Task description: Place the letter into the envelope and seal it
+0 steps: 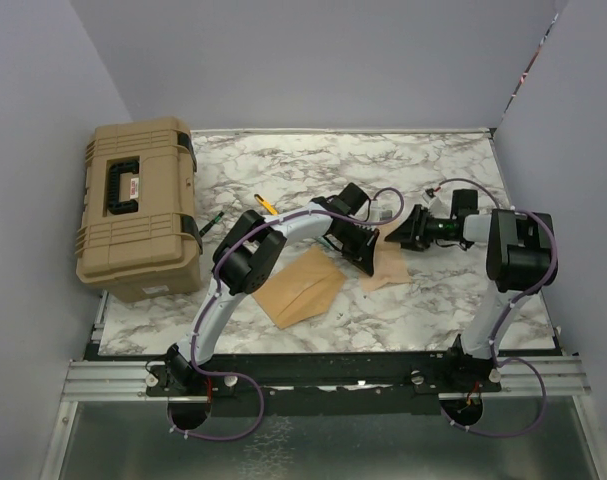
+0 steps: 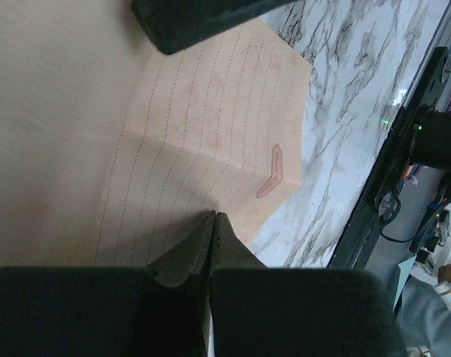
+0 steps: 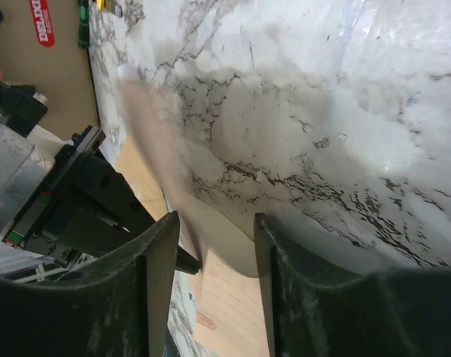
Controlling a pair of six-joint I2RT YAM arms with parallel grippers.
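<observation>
Two black-and-white arms bend inward over the middle of the white, grey-veined marble tabletop; the left arm arches up from its base and over to the right, bringing the left claw down at the left edge of the letter, a pale tan sheet of paper ruled with faint dotted lines; the right arm stands upright, then elbows leftward, so the right claw lies low at the sheet's far edge, close to the other claw.

Left claw: fingers pressed together with no gap, tips against the creased sheet; whether paper is nipped between them I cannot tell. Right claw: fingers parted by a moderate gap, a blurred edge of the sheet rising between them.

Beside the letter, to its left and under the left arm, the tan kraft-paper envelope lies flat; a tan hard-plastic tool case with a black handle sits at the tabletop's left side; lavender-grey walls close in three sides; a silver rail carries both bases.
</observation>
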